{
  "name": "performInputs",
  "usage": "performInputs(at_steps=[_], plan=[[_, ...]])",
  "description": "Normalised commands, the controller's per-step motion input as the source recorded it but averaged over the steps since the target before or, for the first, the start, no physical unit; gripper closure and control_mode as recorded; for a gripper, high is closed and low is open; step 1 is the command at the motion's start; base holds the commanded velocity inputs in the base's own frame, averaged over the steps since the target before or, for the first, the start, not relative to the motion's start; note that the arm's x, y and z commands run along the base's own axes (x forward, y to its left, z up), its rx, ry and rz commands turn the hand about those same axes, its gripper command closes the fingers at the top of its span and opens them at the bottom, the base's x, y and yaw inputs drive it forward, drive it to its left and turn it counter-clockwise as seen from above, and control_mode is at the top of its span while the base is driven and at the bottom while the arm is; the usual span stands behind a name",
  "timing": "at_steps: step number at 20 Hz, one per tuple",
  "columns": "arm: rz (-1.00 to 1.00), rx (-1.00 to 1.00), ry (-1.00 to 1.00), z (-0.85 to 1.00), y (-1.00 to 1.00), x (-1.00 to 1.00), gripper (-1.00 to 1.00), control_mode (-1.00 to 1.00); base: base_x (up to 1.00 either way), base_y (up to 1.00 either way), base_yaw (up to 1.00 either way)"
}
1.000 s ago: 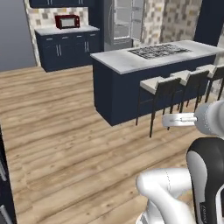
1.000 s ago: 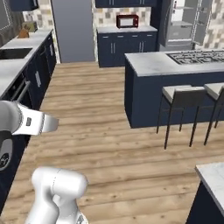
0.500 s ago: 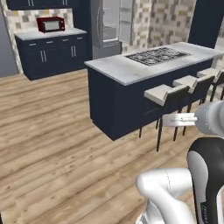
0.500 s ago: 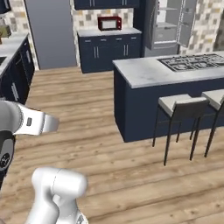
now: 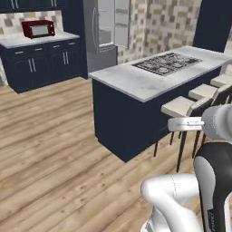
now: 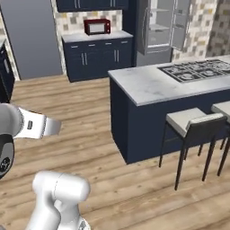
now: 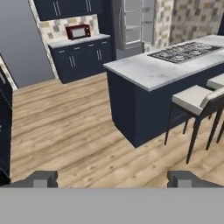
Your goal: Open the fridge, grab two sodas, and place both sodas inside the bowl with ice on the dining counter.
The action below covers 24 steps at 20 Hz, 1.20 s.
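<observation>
Closer now: stovetop island point(image 5: 136, 84), fridge point(image 5: 106, 27).

A home kitchen — fridge point(image 6: 161, 27), stovetop point(image 5: 166, 62), microwave point(image 7: 78, 31), stools point(image 6: 193, 123).

Open wood floor point(image 7: 65, 127) toward the fridge point(image 7: 133, 24); marble-topped island point(image 7: 157, 72) and stools point(image 7: 197, 98) blocking the right.

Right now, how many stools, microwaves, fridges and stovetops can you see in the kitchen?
Stools: 3, first one here
Microwaves: 1, red
Fridges: 1, one door already open
Stovetops: 1, on the island
Total: 6
</observation>
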Motion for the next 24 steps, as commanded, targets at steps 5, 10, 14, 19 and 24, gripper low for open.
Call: performInputs(at_steps=[5,10,14,19,24], plan=[[0.00,0.00,0.00,0.00,0.00,0.00,-1.00,1.00,1.00,0.85,-0.24],[0.00,0.00,0.00,0.00,0.00,0.00,-1.00,1.00,1.00,0.85,-0.24],[0.00,0.00,0.00,0.00,0.00,0.00,-1.00,1.00,1.00,0.85,-0.24],[0.00,0.00,0.00,0.00,0.00,0.00,-1.00,1.00,1.00,0.86,-0.24],[0.00,0.00,0.00,0.00,0.00,0.00,-1.00,1.00,1.00,0.86,-0.24]])
